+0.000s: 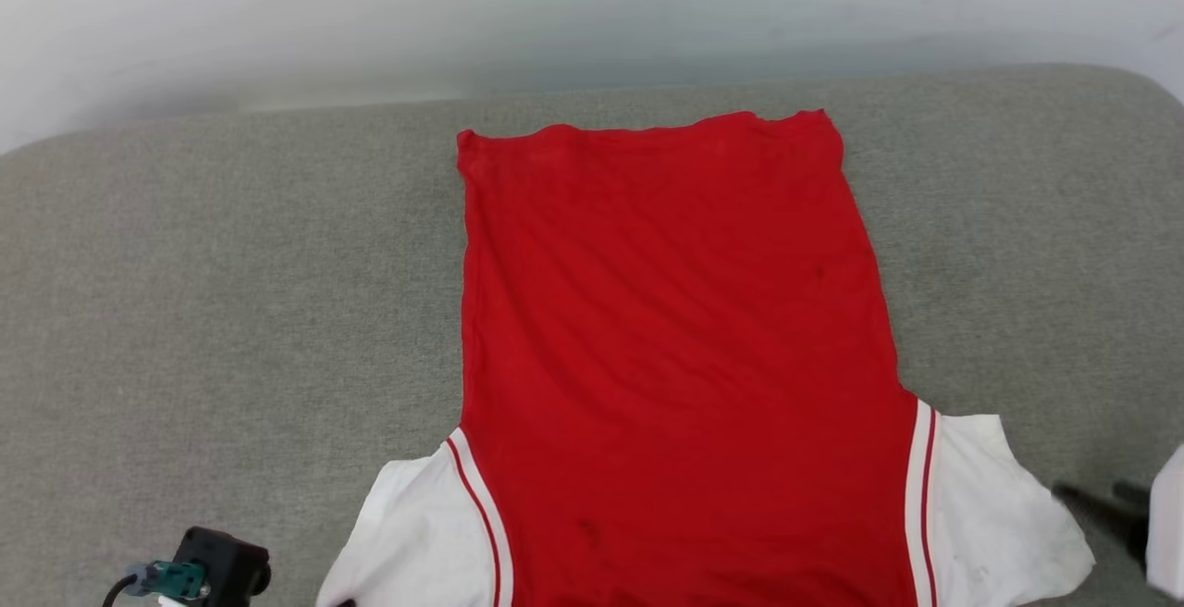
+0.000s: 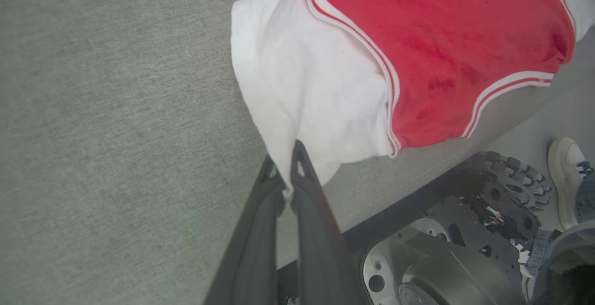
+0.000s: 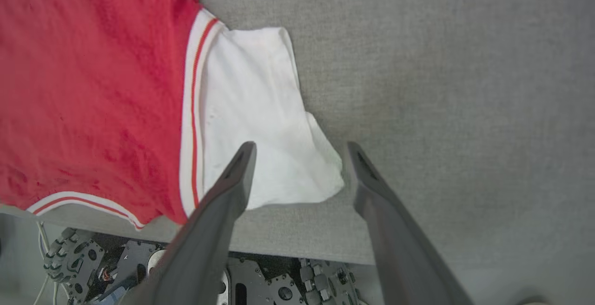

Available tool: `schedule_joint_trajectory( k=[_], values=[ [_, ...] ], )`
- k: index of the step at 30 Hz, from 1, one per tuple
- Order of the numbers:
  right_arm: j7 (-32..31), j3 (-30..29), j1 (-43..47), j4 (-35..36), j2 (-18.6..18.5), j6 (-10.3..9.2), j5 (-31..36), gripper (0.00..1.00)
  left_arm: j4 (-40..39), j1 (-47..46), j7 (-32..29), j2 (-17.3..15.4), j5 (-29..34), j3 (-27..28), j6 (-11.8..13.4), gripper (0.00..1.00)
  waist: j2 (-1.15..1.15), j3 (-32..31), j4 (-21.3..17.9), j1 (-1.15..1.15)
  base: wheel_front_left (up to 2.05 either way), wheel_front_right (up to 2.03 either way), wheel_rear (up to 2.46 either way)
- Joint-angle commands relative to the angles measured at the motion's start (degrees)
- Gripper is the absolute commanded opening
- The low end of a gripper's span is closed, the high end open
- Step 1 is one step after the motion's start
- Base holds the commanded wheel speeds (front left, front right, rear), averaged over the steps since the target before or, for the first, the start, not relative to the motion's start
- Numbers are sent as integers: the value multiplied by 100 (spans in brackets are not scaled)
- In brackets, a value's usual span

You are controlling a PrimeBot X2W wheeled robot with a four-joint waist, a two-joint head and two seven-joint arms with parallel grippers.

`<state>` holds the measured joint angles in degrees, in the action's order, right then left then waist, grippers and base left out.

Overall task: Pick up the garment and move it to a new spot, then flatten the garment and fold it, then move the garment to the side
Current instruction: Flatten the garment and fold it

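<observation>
Now | garment: red jersey T-shirt with white short sleeves (image 1: 675, 329) spread flat, plain side up, on grey woven fabric surface (image 1: 231, 292) | left gripper (image 2: 286, 158): fingers pressed together, pinching one sleeve's edge | right gripper (image 3: 301, 149): fingers spread wide at the other sleeve's corner, gripping nothing

Site type: a robot test lab, as far as my views allow. Evidence:

- A desk (image 1: 231, 265) covered in plain grey fabric, with a bare white wall (image 1: 555, 6) behind its far edge.
- Below the near edge, my wheeled base (image 2: 465, 230) with its roller wheel (image 2: 511, 175) on a pale floor (image 2: 569, 114).
- A person's white shoe (image 2: 565, 175) just beside the base.
</observation>
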<state>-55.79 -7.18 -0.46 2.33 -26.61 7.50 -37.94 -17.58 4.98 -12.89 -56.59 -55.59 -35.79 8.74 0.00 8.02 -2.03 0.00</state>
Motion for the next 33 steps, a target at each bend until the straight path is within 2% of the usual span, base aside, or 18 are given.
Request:
schedule_joint_trajectory(
  k=[1,7,11,16,21,26,33],
  values=[
    [-130,-82,-236,178,24,-2,-74,100,-168,-32,-42,8,-37,13,14,0,0,85,73,0,0,0,0],
    [-682,-306,-1133,631,235,-2,-56,100,-860,-138,-129,57,24,30,208,0,0,499,321,0,0,0,0],
    [-1029,-340,-1913,636,348,-2,136,100,-1310,-271,-270,30,188,-16,293,0,0,918,559,0,0,0,0],
    [-1338,-255,-2694,464,214,-2,383,100,-1727,-473,-338,25,404,5,338,0,0,1402,863,0,0,0,0],
    [-1591,-404,-3776,17,26,-2,778,100,-2025,-871,-452,138,792,-97,258,0,0,2007,1318,0,0,0,0],
    [-1712,-408,-4716,-525,-246,-2,1258,100,-2103,-1193,-541,429,1033,-313,91,0,0,2473,1727,0,0,0,0],
    [-1373,-369,-5593,-1282,-383,-2,1780,100,-1960,-1530,-487,790,1223,-489,-107,0,0,2825,2133,0,0,0,0]
  ],
)
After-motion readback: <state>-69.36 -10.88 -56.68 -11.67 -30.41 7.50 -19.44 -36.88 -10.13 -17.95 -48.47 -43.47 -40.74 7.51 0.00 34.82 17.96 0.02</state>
